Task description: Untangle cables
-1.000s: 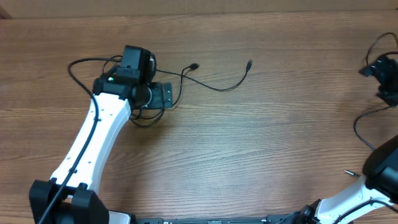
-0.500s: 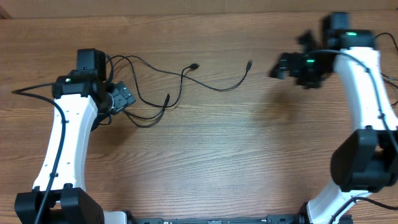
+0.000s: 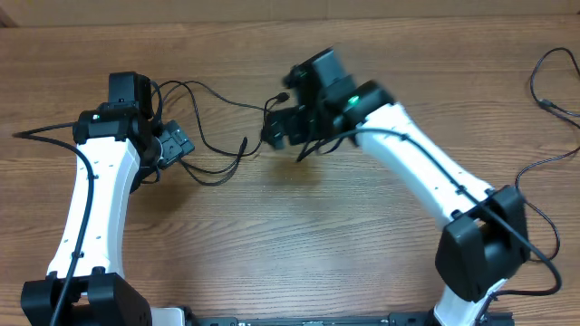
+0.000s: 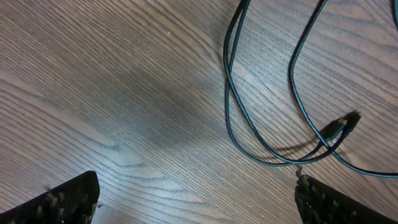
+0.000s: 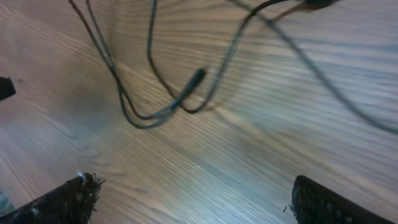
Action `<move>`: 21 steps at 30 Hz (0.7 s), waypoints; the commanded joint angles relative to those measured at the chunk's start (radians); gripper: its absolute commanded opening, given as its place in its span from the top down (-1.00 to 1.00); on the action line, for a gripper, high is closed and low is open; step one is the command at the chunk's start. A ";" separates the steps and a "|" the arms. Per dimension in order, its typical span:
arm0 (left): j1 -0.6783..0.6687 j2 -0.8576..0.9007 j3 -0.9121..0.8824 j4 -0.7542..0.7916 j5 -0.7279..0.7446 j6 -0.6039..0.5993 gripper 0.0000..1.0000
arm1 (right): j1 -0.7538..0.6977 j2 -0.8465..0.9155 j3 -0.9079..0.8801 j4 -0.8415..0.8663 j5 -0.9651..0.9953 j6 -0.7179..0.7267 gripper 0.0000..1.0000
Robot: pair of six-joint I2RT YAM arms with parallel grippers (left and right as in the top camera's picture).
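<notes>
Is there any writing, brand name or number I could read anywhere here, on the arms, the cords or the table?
None: no word, number or logo can be read in any view.
The white arm shells are plain, with only a small green light.
The cables and the wooden table show no labels.

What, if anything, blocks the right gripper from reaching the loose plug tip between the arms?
Nothing that shows, so probably yes: the right gripper hangs open close by the plug tip, nothing between its fingers, and the left gripper sits off to the side.
</notes>
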 commanded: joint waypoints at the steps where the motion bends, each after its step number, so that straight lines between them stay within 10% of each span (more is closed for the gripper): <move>1: 0.008 -0.019 0.019 -0.005 -0.021 0.017 -1.00 | 0.038 0.013 -0.039 0.055 0.095 0.114 -0.93; 16: 0.008 -0.019 0.019 -0.004 -0.015 0.016 -1.00 | 0.064 0.246 -0.048 0.411 0.094 0.263 -0.52; 21: 0.008 -0.019 0.019 -0.003 -0.009 0.016 -1.00 | 0.067 0.287 -0.048 0.445 0.078 0.317 0.11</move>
